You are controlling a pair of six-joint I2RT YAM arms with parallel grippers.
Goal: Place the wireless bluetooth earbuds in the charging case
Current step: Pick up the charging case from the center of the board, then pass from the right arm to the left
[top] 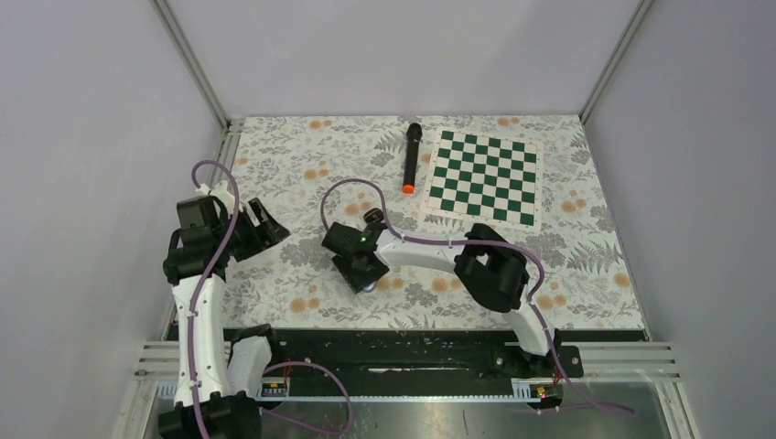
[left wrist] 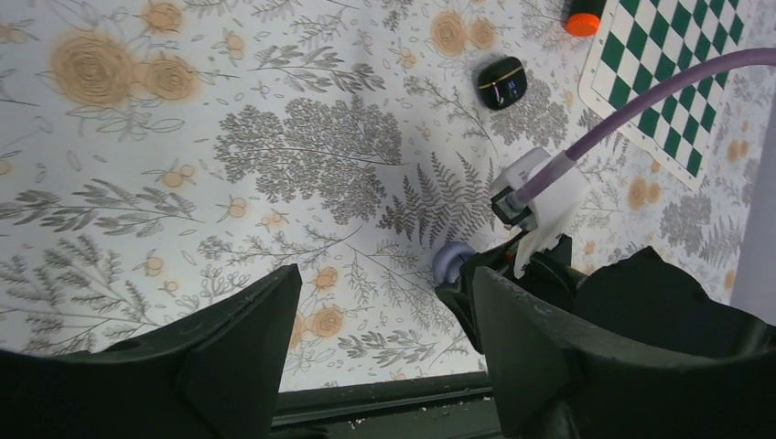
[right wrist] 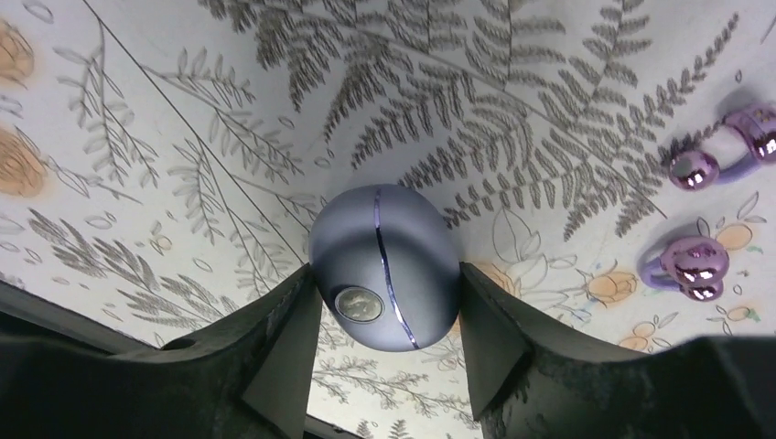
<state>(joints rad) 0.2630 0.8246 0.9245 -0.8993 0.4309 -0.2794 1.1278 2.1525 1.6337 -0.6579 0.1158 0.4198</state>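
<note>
Barely begun: the right gripper [right wrist: 389,288] pinches the shut lilac case [right wrist: 384,242] on the desk [right wrist: 183,137], both purple earbuds [right wrist: 694,265] lie loose beside it, and the left gripper [left wrist: 384,293] hangs open, empty

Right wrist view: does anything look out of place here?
Two shiny lilac bean-sized earbuds lie loose on the floral tablecloth, to the right of the closed lilac oval plastic case, which sits between the fingers of the right hand. They belong inside the case, yet its seam looks shut.
</note>
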